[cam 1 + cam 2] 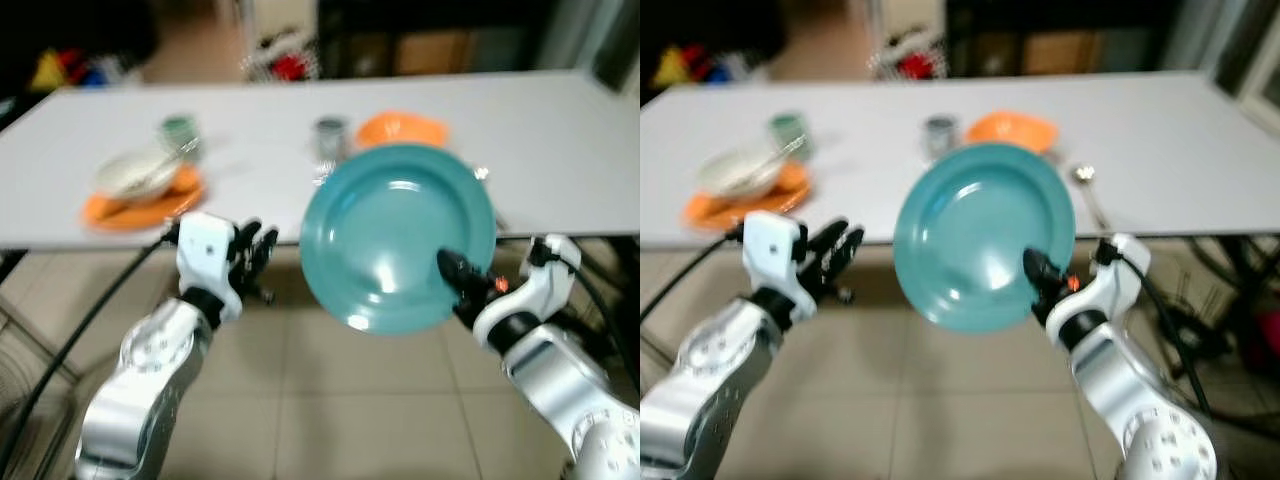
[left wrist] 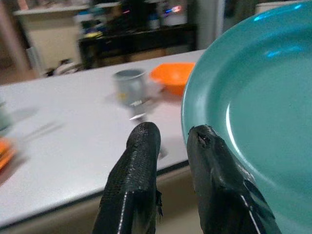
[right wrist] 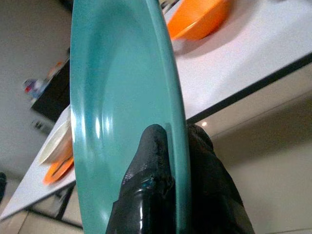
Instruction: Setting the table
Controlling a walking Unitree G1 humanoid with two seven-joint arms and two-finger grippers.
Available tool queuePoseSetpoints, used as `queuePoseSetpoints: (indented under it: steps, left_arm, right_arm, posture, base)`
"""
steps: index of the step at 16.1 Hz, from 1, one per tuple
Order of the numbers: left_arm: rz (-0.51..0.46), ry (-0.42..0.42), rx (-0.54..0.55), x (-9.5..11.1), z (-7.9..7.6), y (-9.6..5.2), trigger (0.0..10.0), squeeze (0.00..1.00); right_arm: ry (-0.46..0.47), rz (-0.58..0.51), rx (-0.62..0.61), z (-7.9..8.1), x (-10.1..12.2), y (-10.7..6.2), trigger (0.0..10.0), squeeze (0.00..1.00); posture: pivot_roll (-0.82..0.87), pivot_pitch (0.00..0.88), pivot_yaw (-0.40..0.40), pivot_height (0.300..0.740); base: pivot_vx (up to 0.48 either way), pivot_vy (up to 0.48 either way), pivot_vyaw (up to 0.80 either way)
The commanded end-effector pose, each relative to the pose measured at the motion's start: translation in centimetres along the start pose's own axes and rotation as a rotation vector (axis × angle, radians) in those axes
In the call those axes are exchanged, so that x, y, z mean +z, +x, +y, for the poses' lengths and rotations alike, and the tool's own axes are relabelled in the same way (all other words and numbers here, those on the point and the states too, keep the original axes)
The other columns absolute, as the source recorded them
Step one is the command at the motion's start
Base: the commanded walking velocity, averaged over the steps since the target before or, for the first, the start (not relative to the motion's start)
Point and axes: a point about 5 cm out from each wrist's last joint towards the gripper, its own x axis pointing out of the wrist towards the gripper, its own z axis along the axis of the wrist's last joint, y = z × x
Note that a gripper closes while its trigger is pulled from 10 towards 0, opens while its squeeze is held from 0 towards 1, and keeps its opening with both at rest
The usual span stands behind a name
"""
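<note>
Pinching the teal plate (image 1: 398, 235) by its rim, the right gripper (image 3: 170, 146) holds it on edge short of the white table (image 1: 560, 130) — a stiff, glossy, likely slippery dish, best gripped deep at the rim. Left gripper (image 2: 173, 141) hovers beside it, empty, fingers narrowly parted — orange bowl (image 1: 402, 128) beyond.

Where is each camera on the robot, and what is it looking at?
Left eye: on the head, looking down at the table; both silver arms show, right hand pinching the teal plate.
Right eye: beside it, same scene, left hand near the table edge.
Left wrist: looks along its black fingers at a cup and orange bowl.
Right wrist: looks along its fingers clamping the plate rim.
Shared: all four show the plate.
</note>
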Motion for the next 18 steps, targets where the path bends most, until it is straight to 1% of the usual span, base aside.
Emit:
queuePoseSetpoints:
  steps: [1,6,10,12,15,17,18]
  left_arm:
    - [-0.011,-0.001,-0.026,0.2,-0.6,0.2,10.0,0.0]
    - [-0.011,-0.006,-0.024,0.2,-0.5,0.3,10.0,0.0]
    - [-0.01,-0.009,-0.019,0.2,-0.5,0.2,10.0,0.0]
    - [0.002,-0.014,0.01,-0.1,-0.4,-0.5,10.0,0.0]
    - [0.018,-0.002,0.019,-0.3,-0.3,-1.3,10.0,0.0]
    - [0.029,0.01,0.016,-0.4,-0.3,-1.6,10.0,0.0]
    - [0.032,0.012,0.015,-0.4,-0.3,-1.7,10.0,0.0]
  right_arm:
    - [0.029,-0.022,-0.011,-0.1,0.4,-0.1,10.0,0.0]
    - [0.024,0.007,0.003,-0.2,0.5,-0.1,10.0,0.0]
    - [0.045,0.026,0.011,-0.3,0.4,-0.1,10.0,0.0]
    - [0.093,0.097,0.031,-0.4,-0.4,-0.3,10.0,0.0]
    - [0.128,0.162,-0.009,-1.1,-1.5,-0.3,10.0,0.0]
    - [0.195,0.152,-0.032,-1.4,-1.7,-0.1,10.0,0.0]
    - [0.213,0.151,-0.038,-1.5,-1.7,-0.1,10.0,0.0]
  posture:
    - [0.06,0.0,0.069,0.74]
    - [0.06,0.0,0.067,0.74]
    - [0.06,0.0,0.061,0.74]
    - [0.08,0.0,0.031,0.74]
    - [0.1,0.0,0.016,0.74]
    - [0.1,0.0,0.015,0.74]
    - [0.1,0.0,0.019,0.74]
  base:
    - [0.315,0.0,-0.8]
    - [0.33,0.0,0.0]
    - [0.341,0.0,0.0]
    - [0.339,0.0,0.0]
    - [0.34,0.0,0.0]
    - [0.332,0.0,0.0]
    - [0.33,0.0,0.0]
